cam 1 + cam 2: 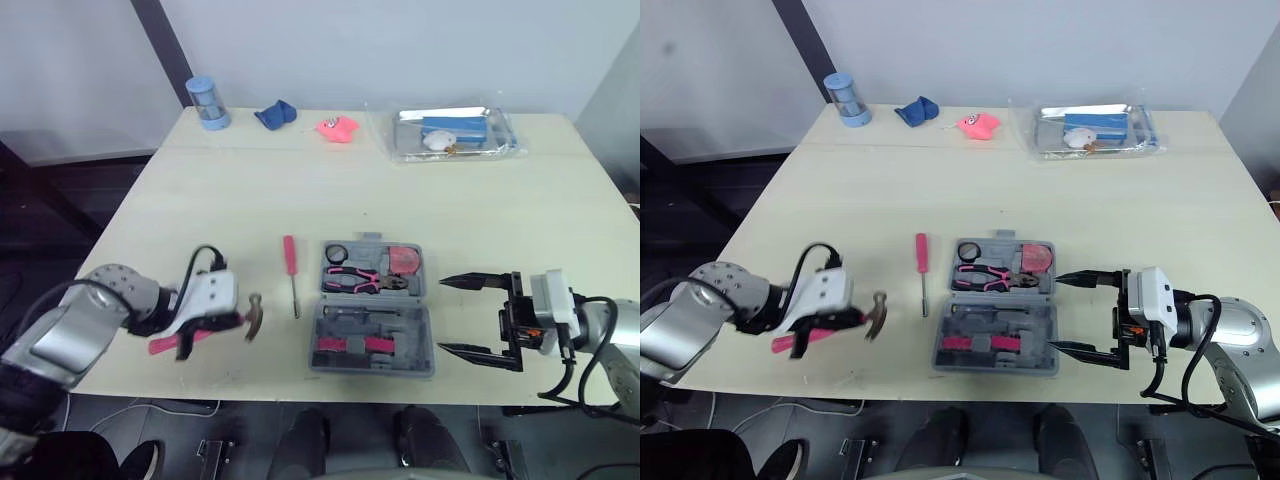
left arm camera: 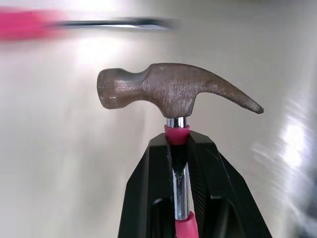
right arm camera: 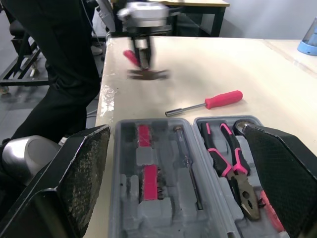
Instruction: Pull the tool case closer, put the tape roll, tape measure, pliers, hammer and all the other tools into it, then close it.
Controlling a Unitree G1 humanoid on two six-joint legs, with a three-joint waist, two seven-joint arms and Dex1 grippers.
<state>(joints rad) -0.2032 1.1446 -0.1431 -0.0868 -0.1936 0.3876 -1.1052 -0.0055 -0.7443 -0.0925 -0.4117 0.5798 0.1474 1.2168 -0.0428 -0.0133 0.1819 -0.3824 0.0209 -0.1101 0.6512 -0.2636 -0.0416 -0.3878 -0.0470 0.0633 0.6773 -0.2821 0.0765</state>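
Note:
The grey tool case (image 1: 372, 312) lies open near the table's front edge, holding pink-handled pliers (image 1: 365, 281), a tape roll (image 1: 336, 253) and a red tape measure (image 1: 404, 261). My left gripper (image 1: 222, 322) is shut on a hammer (image 2: 171, 94) with a pink handle, lifted off the table left of the case. A red screwdriver (image 1: 290, 266) lies on the table between hammer and case. My right gripper (image 1: 462, 316) stands open just right of the case, nothing between its fingers.
At the table's far side stand a blue cylinder (image 1: 207, 102), a blue cloth (image 1: 275, 115), a pink object (image 1: 338, 127) and a clear bag with a tray (image 1: 452, 133). In the right wrist view, a dark frame (image 3: 29, 44) stands beyond the table edge.

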